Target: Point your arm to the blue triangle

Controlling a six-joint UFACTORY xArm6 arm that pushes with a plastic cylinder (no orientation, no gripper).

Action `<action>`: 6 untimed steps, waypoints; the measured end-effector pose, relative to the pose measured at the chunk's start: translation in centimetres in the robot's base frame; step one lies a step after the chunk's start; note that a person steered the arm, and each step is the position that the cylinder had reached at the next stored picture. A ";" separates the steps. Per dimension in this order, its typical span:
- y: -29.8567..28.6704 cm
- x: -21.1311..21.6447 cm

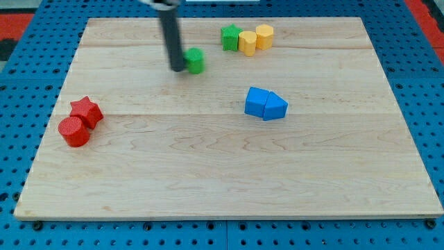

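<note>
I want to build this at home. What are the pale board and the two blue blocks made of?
The pale striped board looks like unpainted wood: light planks with fine grain lines and visible seams. The blue cube-like block and the blue triangle block touching it look like painted wood or plastic; their even matt colour hides any grain, so I cannot tell which.

The light is bright and even, with only small soft shadows under the blocks. The rod (pixel 171 38) looks blurry, mostly near the view's top. The tabletop (pixel 208 173) is sharp and has no glare.
</note>
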State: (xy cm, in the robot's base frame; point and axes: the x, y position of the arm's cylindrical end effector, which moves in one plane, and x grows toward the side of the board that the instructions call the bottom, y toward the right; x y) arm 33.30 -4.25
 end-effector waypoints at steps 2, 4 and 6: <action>4.0 -4.0; 15.7 4.1; 17.3 8.4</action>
